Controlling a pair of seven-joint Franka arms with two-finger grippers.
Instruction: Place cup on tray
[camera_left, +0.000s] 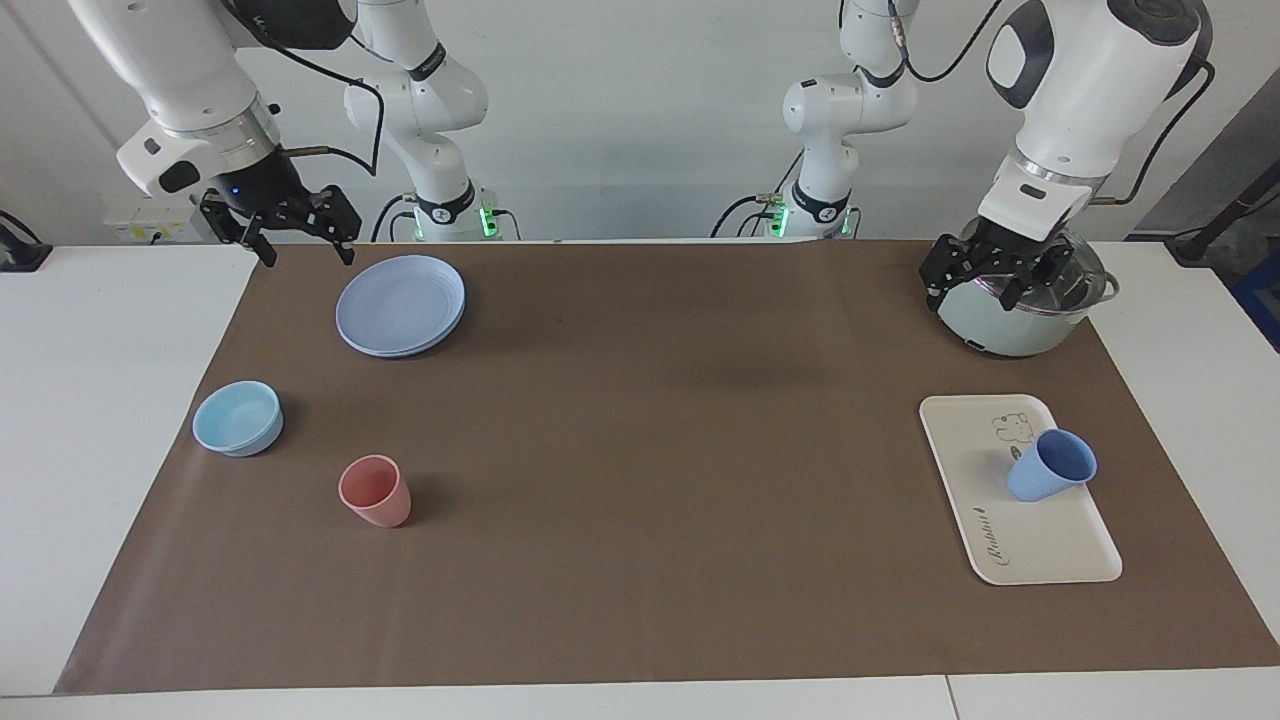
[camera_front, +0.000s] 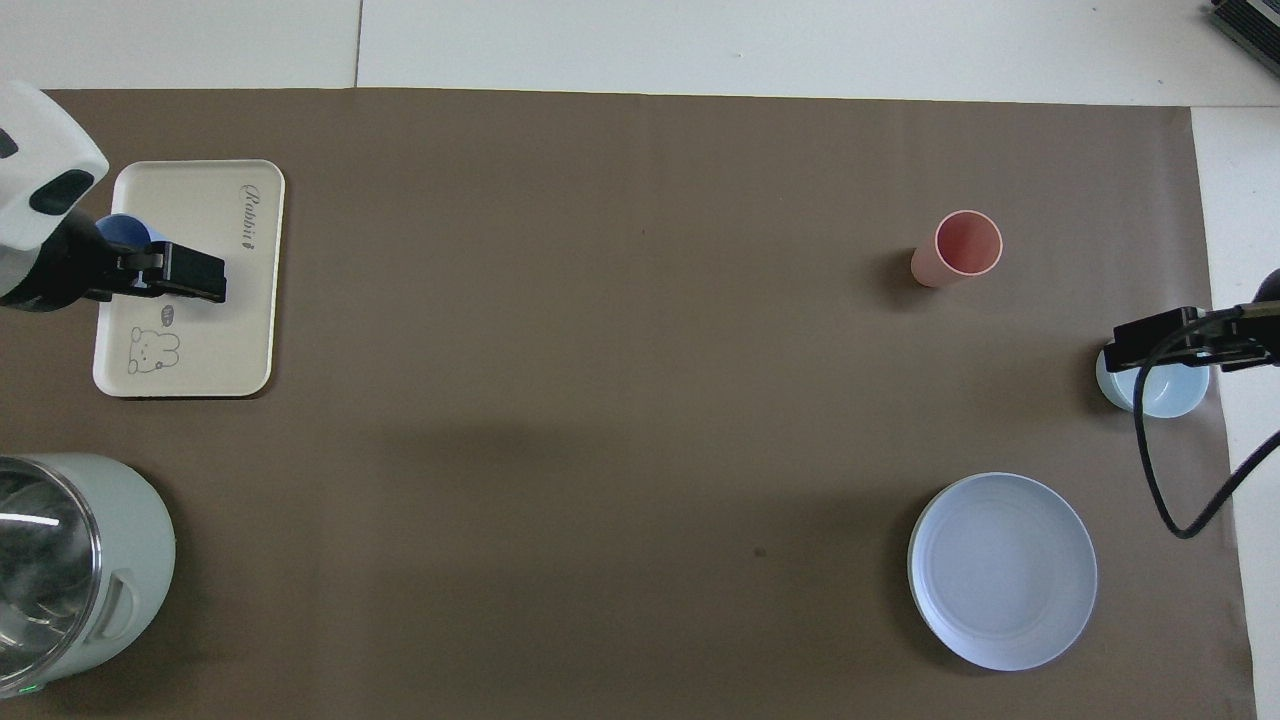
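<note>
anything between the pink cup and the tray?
No. Between the pink cup and the tray lies only bare brown mat, clear in both views.

Quick count of what's sitting on the brown mat (camera_left: 650, 480): two cups total, one periwinkle-blue cup (camera_left: 1050, 464) and one pink cup (camera_left: 375, 490). One cream-white tray (camera_left: 1040, 545) with a bear drawing and "Rabbit" lettering. One light-blue bowl (camera_left: 238, 417). The round blue plates (camera_left: 401, 304) look like a stack of two in the facing view, though from overhead only the top one shows. One pale green pot (camera_left: 1010, 320) with a glass lid. And two robot arms, each with one gripper: left gripper (camera_left: 990, 280), right gripper (camera_left: 295, 235).
</note>
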